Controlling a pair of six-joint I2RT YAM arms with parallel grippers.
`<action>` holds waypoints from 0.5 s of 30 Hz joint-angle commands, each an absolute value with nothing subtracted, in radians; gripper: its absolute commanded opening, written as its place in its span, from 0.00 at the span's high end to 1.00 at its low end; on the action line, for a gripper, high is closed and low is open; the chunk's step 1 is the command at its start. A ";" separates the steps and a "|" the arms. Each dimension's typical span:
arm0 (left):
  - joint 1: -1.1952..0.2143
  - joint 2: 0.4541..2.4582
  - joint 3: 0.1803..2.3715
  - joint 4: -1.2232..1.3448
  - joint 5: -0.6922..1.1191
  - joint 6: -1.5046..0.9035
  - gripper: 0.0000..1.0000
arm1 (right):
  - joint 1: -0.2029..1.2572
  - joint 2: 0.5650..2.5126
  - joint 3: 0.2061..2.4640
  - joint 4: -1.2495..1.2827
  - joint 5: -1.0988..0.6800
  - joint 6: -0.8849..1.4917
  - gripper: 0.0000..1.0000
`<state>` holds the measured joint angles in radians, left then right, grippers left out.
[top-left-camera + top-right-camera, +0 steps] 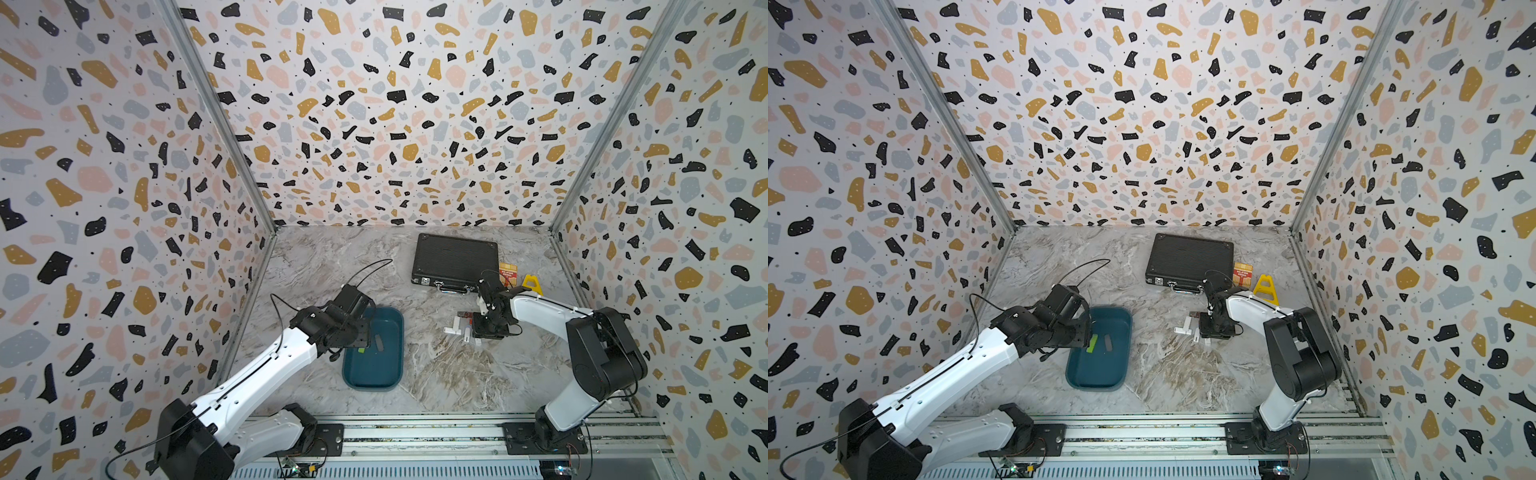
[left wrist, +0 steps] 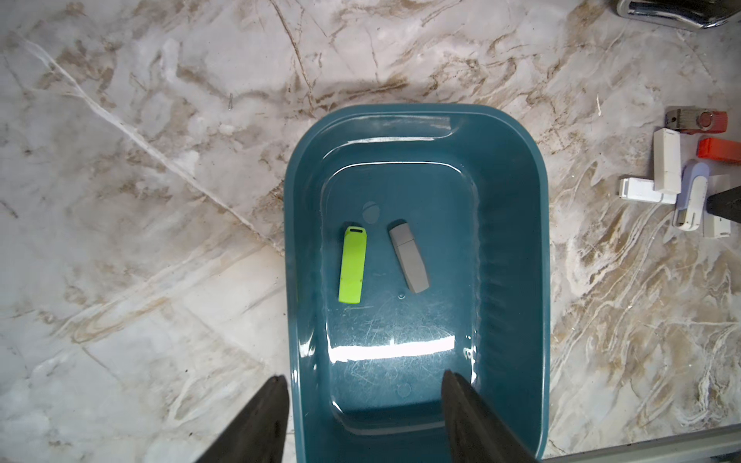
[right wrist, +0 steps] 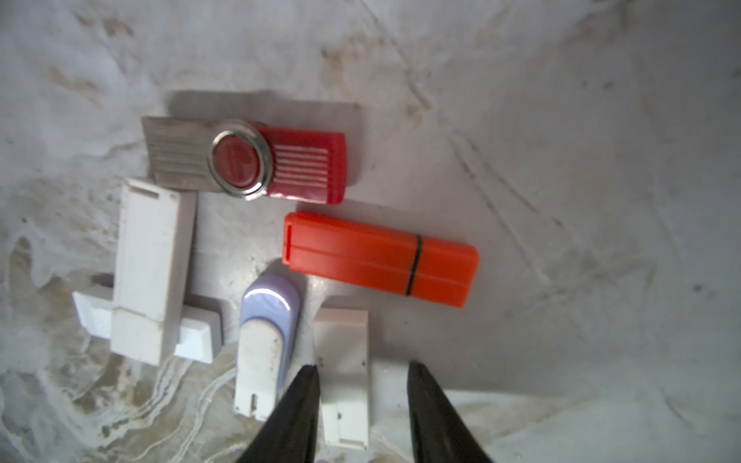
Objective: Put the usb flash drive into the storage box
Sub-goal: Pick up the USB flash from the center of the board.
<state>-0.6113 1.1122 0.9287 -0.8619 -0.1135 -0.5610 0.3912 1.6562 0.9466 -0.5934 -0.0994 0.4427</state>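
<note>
Marble-patterned table [image 1: 457, 374], hard and smooth, carries the glossy teal plastic storage box [image 2: 537, 240]. A green stick [image 2: 353, 264] and a grey stick [image 2: 409, 258] lie flat inside it, below the left gripper [image 2: 365, 377], which is spread and empty. The right gripper [image 3: 363, 365] straddles a white flash drive [image 3: 345, 340] in the cluster on the table, not yet pinching. It looks light, rigid and slick, best taken across its long sides.
</note>
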 commanded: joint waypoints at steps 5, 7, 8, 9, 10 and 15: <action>-0.606 1.062 0.913 -0.913 -0.123 -0.545 0.35 | 0.413 1.722 1.006 -0.658 -0.078 0.419 0.63; -0.607 1.039 0.912 -0.927 -0.117 -0.543 0.35 | 0.415 1.736 1.015 -0.666 -0.083 0.413 0.69; -0.606 1.026 0.912 -0.932 -0.110 -0.543 0.35 | 0.416 1.737 1.016 -0.667 -0.081 0.411 0.71; -0.606 1.010 0.910 -0.929 -0.097 -0.543 0.35 | 0.417 1.735 1.015 -0.666 -0.080 0.413 0.73; -0.606 0.995 0.909 -0.929 -0.082 -0.545 0.35 | 0.417 1.730 1.013 -0.663 -0.082 0.411 0.76; -0.607 0.927 0.920 -0.966 -0.064 -0.558 0.35 | 0.422 1.669 1.007 -0.674 -0.070 0.408 0.80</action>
